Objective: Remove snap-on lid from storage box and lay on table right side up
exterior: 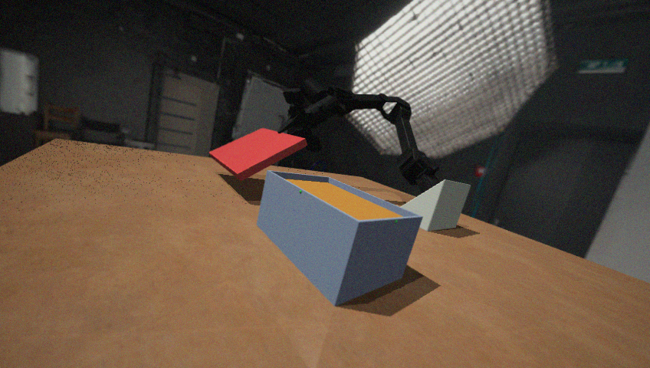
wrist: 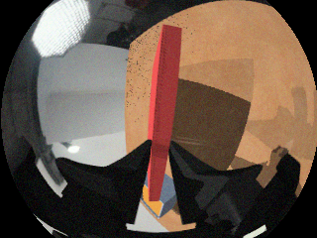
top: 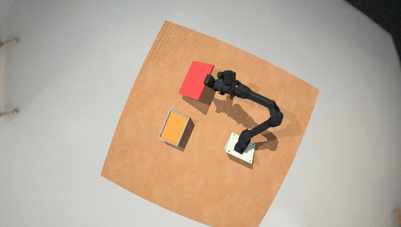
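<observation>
The red lid point(top: 195, 80) point(exterior: 257, 150) point(wrist: 165, 94) is in the air above the table, tilted, with its smooth top face up. Its shadow lies on the table, apart from it. My gripper point(top: 207, 81) point(exterior: 279, 132) point(wrist: 159, 144) is shut on one long edge of the lid. In the wrist view the lid runs edge-on between the fingers. The blue storage box point(top: 183, 131) point(exterior: 305, 237) point(wrist: 168, 191) stands upright and open on the table, with an orange surface point(top: 174, 128) point(exterior: 342, 198) inside. The lid is apart from the box, beyond its far end in the exterior view.
The wooden table point(top: 140, 157) point(exterior: 136, 273) carries the box. The arm's pale wedge-shaped base point(top: 247, 156) point(exterior: 449, 205) stands to the right of the box in the top view. The table's left edge lies to the left of the lid and box there.
</observation>
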Robot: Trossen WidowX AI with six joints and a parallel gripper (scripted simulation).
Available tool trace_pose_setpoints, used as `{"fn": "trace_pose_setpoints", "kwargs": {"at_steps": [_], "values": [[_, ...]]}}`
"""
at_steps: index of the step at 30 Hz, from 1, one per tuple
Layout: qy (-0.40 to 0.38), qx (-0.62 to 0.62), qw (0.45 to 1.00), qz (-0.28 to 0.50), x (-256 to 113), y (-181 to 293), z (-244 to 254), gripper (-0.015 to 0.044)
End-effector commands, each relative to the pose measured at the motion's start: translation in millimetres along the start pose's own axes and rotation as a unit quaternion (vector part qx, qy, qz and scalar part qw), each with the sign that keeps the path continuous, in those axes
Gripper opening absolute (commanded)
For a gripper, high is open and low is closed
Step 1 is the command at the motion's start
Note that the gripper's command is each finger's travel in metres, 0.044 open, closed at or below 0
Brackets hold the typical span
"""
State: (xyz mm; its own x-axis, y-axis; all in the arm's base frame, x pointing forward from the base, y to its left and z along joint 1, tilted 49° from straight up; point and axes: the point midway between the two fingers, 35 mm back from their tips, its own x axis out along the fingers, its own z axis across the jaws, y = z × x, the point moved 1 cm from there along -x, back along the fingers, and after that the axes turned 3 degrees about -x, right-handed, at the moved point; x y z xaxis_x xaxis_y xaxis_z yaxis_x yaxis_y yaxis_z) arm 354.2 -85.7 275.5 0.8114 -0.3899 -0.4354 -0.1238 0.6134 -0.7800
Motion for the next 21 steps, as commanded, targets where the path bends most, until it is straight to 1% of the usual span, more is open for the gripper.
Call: {"fn": "trace_pose_setpoints", "kwargs": {"at_steps": [1,21], "values": [[-0.004,-0.002,1.000,0.002,3,1,-1,0.0000],[-0.005,-0.002,1.000,0.002,13,2,-13,0.0000]]}}
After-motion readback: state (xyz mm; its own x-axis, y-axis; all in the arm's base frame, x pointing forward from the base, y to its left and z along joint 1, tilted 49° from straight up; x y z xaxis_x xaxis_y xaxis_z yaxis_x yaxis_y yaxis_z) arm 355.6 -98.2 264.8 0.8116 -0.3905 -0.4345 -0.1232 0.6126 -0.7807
